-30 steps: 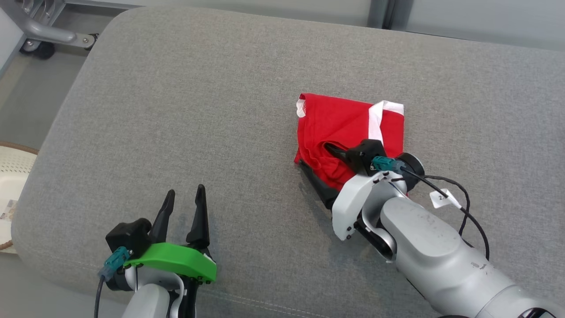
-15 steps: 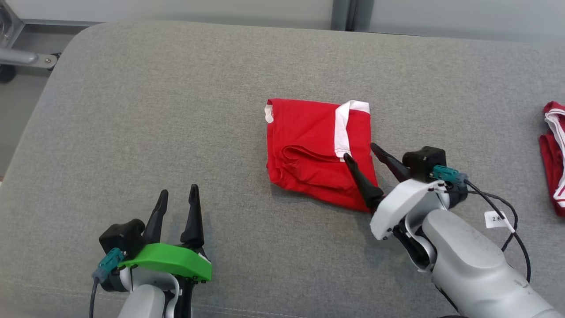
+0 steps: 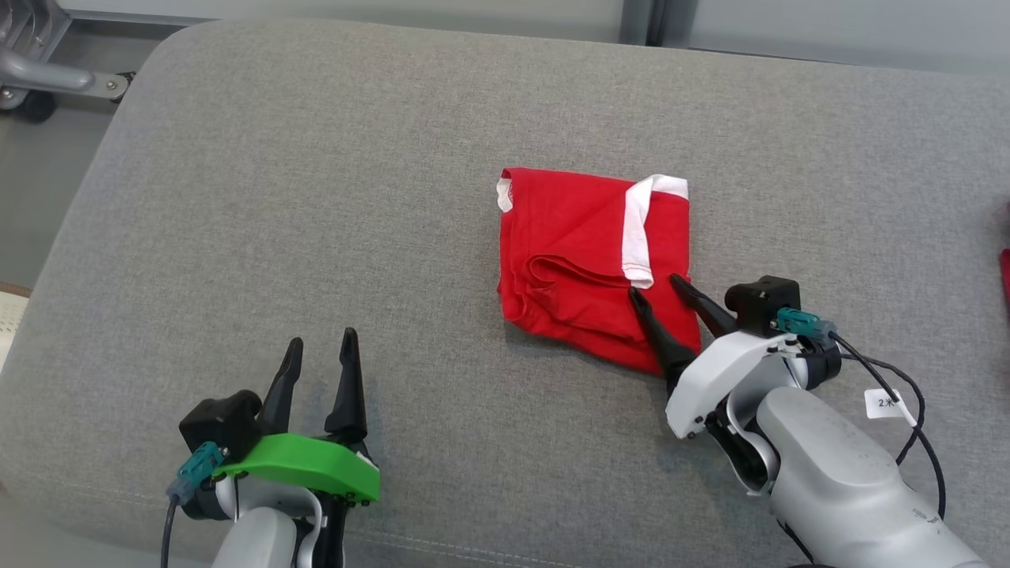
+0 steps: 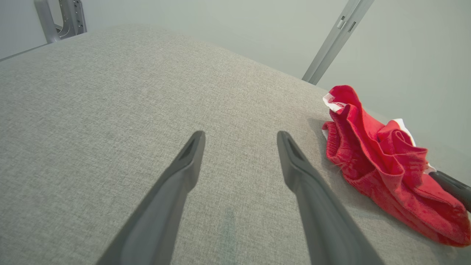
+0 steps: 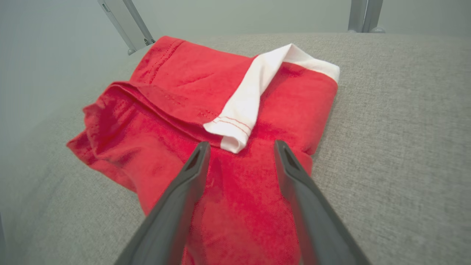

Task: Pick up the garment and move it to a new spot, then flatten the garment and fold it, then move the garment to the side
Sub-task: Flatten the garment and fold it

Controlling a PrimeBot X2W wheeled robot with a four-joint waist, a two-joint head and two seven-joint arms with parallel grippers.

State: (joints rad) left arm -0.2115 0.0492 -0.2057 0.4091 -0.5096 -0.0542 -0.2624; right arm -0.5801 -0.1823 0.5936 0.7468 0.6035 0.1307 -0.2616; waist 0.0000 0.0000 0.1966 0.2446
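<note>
A red garment (image 3: 588,260) with a white band lies folded in a rough square on the grey cushion (image 3: 316,197), right of centre. My right gripper (image 3: 655,285) is open, its fingertips hovering over the garment's near right corner with nothing between them; the right wrist view shows the garment (image 5: 220,110) just beyond the spread fingers (image 5: 198,158). My left gripper (image 3: 319,347) stands open near the front edge, well left of the garment, over bare cushion. From the left wrist view the garment (image 4: 382,162) lies off to the right.
A sliver of another red cloth (image 3: 1005,276) shows at the right edge. A metal frame on wheels (image 3: 39,75) stands off the cushion's far left corner. The cushion's front edge runs just behind my left gripper.
My right gripper has let go of the garment and pulled back to its near right corner, jaws open. The garment now lies flat. The head camera has shifted. The left gripper has not moved.
</note>
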